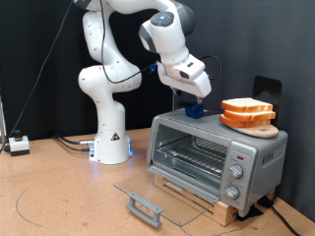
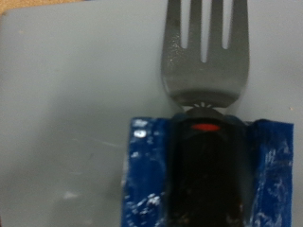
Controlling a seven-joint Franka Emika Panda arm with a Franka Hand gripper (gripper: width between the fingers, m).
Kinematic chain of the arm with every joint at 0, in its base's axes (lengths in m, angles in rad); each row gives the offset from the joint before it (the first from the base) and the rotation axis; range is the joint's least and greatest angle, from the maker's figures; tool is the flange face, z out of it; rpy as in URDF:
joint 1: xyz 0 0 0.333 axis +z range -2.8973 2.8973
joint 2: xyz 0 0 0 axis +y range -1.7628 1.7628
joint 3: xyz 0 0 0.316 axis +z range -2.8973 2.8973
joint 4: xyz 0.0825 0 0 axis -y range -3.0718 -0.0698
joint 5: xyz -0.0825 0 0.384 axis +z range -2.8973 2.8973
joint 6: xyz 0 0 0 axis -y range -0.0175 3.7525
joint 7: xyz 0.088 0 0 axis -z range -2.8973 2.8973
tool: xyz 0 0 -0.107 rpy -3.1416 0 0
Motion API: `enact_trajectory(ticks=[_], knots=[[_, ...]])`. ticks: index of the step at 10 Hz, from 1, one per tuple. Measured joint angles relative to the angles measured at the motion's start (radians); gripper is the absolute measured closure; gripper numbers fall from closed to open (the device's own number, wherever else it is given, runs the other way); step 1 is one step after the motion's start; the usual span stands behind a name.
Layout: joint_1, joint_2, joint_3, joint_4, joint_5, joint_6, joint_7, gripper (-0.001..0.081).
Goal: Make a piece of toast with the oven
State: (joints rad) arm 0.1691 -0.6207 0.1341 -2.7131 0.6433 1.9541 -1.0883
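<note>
A: Gripper point(image 1: 194, 106) first. It is seen low over the oven point(image 1: 217, 155) roof, near the roof's far edge at the exterior view's left. A blue holder is seen in the wrist view, with a fork point(image 2: 204, 52) held in it by its dark handle, tines pointing away over the grey roof.

B: Closed on the fork, then?

A: Open above the fork handle, no. The handle sits between the two sides of the blue holder; a small red mark is seen on it.

B: Toast?

A: Three slices point(image 1: 246, 110) are stacked on a round board point(image 1: 258, 128) at the roof's right end in the exterior view, well apart from the gripper. Which slice is the task's cannot be told. Nothing is seen on the rack point(image 1: 192, 152).

B: Oven state?

A: Door point(image 1: 162, 197) is dropped flat open onto the table point(image 1: 49, 197), bar handle point(image 1: 144, 207) at its front edge. Two knobs point(image 1: 234, 177) are seen on the panel at the right end.

B: Risks?

A: Judged only: once gripped, the fork could be twisted in the pads if the tines are pushed under a slice at an angle. The top slice could be slid off the board or off the roof's edge. The open door could be struck by a low pass of the arm.

B: Text, brands?

A: None readable. Panel markings too small, wrist view blurred.
</note>
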Motion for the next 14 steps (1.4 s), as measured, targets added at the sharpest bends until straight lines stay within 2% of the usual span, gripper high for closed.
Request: enact_trajectory(ticks=[6, 12, 13, 14], knots=[[0.019, 0.068, 0.033, -0.011, 0.040, 0.069, -0.036, -0.0004], [0.023, 0.099, 0.040, -0.011, 0.065, 0.097, -0.052, 0.0007], [0.023, 0.101, 0.040, -0.011, 0.065, 0.097, -0.052, 0.0177], [0.023, 0.104, 0.040, -0.011, 0.065, 0.097, -0.052, 0.0177]])
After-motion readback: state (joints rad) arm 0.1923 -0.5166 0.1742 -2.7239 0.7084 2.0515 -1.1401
